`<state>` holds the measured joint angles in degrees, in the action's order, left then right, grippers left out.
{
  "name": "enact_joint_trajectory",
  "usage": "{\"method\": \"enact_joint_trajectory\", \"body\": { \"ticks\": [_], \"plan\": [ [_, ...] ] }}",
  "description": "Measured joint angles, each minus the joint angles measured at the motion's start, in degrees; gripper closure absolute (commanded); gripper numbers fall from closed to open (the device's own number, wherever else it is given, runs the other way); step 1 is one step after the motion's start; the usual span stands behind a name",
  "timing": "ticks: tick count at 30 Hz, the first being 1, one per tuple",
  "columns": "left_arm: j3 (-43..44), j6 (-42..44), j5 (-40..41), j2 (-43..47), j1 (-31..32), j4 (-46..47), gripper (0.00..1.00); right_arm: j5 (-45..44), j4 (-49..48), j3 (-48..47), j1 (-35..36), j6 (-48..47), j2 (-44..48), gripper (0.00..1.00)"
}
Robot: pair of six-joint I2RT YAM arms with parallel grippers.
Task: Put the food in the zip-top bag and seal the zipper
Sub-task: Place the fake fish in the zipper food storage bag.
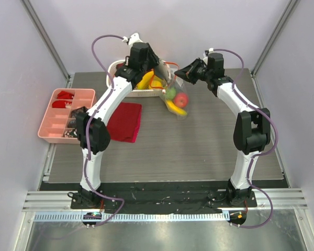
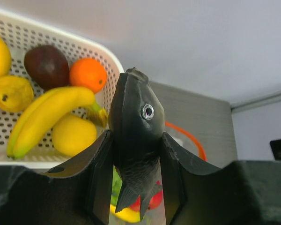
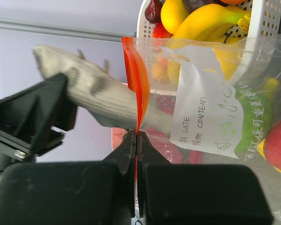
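Note:
My left gripper (image 2: 136,140) is shut on a dark toy fish (image 2: 136,112), held tail-down over the open mouth of the zip-top bag (image 1: 174,97). The right wrist view shows the fish's pale side (image 3: 96,96) just beside the zipper (image 3: 133,70). My right gripper (image 3: 136,137) is shut on that orange-red zipper edge and holds the clear bag (image 3: 210,122) up. Inside the bag lie a red apple (image 1: 181,100), a yellow banana (image 1: 177,109) and a green piece (image 1: 170,93). More food, such as a banana (image 2: 47,112) and an orange (image 2: 87,75), sits in the white basket (image 2: 110,58).
The white slotted basket (image 1: 116,67) stands at the back, right behind the bag. A folded dark red cloth (image 1: 125,121) lies left of centre. A pink compartment tray (image 1: 63,112) sits at the table's left edge.

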<state>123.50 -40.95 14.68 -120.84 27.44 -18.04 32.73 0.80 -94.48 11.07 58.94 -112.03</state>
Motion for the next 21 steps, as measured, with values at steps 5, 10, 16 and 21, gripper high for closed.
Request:
{"method": "enact_joint_trajectory", "body": {
  "ticks": [5, 10, 16, 21],
  "plan": [
    [0.98, 1.14, -5.11, -2.54, 1.31, -5.20, 1.00, 0.24, -0.35, 0.52, -0.33, 0.04, 0.00, 0.99],
    [3.06, 4.37, -10.97, -3.74, 1.88, -9.42, 1.00, 0.90, -0.79, 0.92, -0.55, -0.02, 0.00, 0.99],
    [8.46, 6.97, -16.20, -6.99, 2.21, -14.71, 0.97, 1.55, -1.29, 1.75, -0.68, -0.04, 0.00, 0.99],
    [11.19, 8.20, -18.58, -10.45, 2.23, -17.86, 0.54, 2.27, -2.12, 2.27, -0.68, -0.13, 0.00, 0.99]
  ]
}}
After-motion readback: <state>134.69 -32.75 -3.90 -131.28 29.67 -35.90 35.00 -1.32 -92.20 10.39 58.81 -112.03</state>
